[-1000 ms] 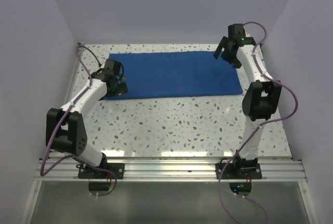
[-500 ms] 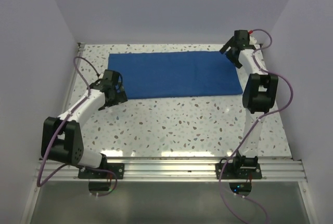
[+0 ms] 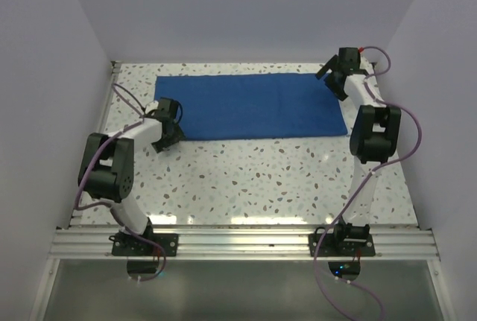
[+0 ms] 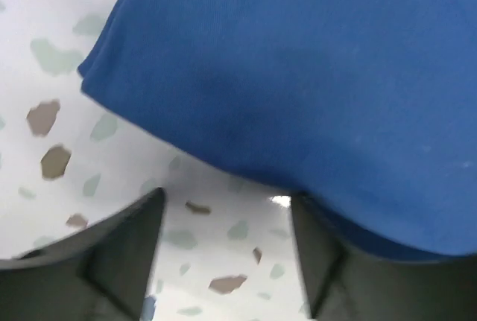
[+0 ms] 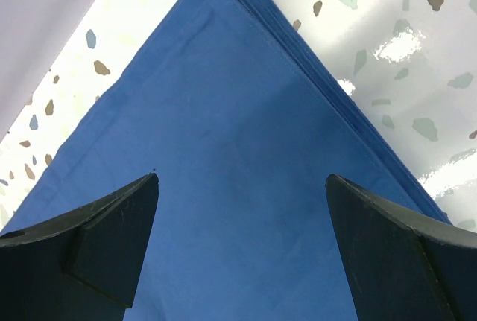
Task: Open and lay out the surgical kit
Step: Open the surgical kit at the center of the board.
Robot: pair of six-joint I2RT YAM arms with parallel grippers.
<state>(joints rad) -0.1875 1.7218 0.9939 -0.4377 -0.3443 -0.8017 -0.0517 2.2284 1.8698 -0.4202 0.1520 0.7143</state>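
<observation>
**Item 1: blue cloth wrap (image 3: 253,105).** I log it folded into a long flat rectangle on the far half of the speckled surface (image 3: 261,179), with its long sides running left to right. Through the right wrist camera, one corner of the wrap (image 5: 223,150) shows several stacked layers along its edge. Through the left wrist camera, a rounded folded corner of the wrap (image 4: 298,60) lies flat against the surface (image 4: 45,112).

**Item 2: left claw (image 3: 168,139).** It sits low at the near left corner of the wrap. In its own camera the left claw (image 4: 227,205) has its fingers spread, with bare surface between them and nothing pinched. The wrap's near edge meets the finger (image 4: 328,261) on the right of that view. I cannot tell whether the two touch.

**Item 3: right claw (image 3: 333,77).** It is at the far right corner of the wrap. In its own camera the right claw (image 5: 242,183) has its fingers set wide apart above that corner. Blue cloth fills the gap between them, and the claw grips nothing.
</observation>
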